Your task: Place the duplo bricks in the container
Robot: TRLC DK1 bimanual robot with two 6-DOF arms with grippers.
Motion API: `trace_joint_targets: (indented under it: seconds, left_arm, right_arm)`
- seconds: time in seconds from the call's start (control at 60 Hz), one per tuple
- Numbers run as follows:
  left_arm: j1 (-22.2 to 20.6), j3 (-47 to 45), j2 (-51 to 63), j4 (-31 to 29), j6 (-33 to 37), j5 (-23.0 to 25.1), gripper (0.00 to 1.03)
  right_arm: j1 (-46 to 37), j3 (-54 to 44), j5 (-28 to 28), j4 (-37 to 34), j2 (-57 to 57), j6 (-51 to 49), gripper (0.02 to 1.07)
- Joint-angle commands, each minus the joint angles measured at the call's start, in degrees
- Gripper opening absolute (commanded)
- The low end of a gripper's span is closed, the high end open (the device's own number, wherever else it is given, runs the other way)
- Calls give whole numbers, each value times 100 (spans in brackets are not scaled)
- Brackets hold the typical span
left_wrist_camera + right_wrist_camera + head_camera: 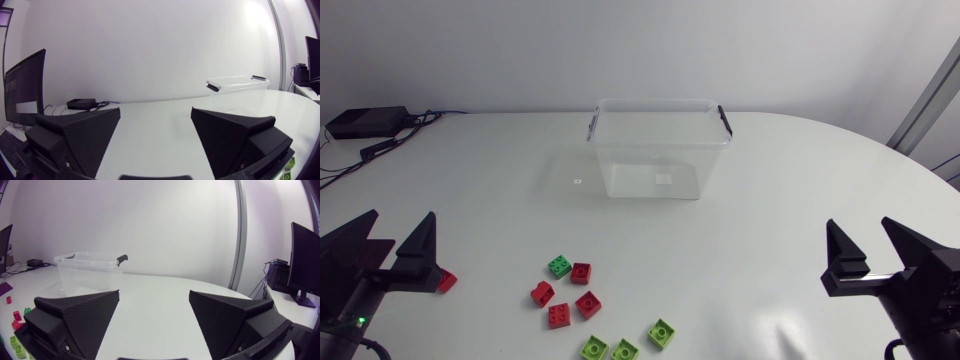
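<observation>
The clear container (660, 150) stands open-topped toward the far side of the table (800, 200), with a black clip at each short end. The white tabletop shows through its walls and floor. A pale square patch (663, 178) shows low on it, perhaps a label, too small to read.

The duplo bricks all lie outside it, toward the table's front. A green brick (559, 266) touches a red brick (581, 272), and three red bricks (558, 316) sit just in front of that pair. Three green bricks (625, 350) lie nearest the edge. A lone red brick (446, 281) sits just beside the left gripper (395, 232), whose fingers are spread wide and grasp nothing. The right gripper (860, 240) is likewise released, well apart from the bricks.
</observation>
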State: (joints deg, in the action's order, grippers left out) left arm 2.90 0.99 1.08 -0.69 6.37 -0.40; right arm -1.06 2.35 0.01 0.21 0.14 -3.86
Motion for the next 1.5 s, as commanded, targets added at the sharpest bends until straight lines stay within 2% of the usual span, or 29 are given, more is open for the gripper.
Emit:
trace_joint_targets:
  seconds: [0.0, 0.567, 0.75, 0.85, 1.067, 1.2, 1.25, 1.483]
  left_arm:
    - [-26, -91, -187, 16, -119, -4, 99]
    - [-17, -29, -187, -10, -92, -12, 99]
    - [-17, 533, -55, -590, -83, -21, 97]
    - [-26, 1069, 648, -784, -83, -21, 97]
    - [-131, 2467, 2177, -1583, -136, -12, 96]
    - [-351, 3478, 3223, -2392, -198, -12, 91]
    - [-351, 4049, 3838, -2937, -198, -12, 91]
    - [-316, 5517, 5570, -4660, -189, -12, 92]
  right_arm:
    - [44, -235, -45, -82, -41, 78, 103]
    - [132, -235, -45, -82, -49, 69, 103]
    - [124, -121, -36, -126, -23, 78, 103]
    - [211, 81, -36, -205, 65, 140, 103]
    - [273, 908, -45, -153, 1594, 228, 103]
    - [255, 1540, -54, -311, 2675, 289, 103]
    - [255, 1646, -168, -267, 2913, 298, 103]
    - [273, 2041, -291, -407, 3809, 447, 103]
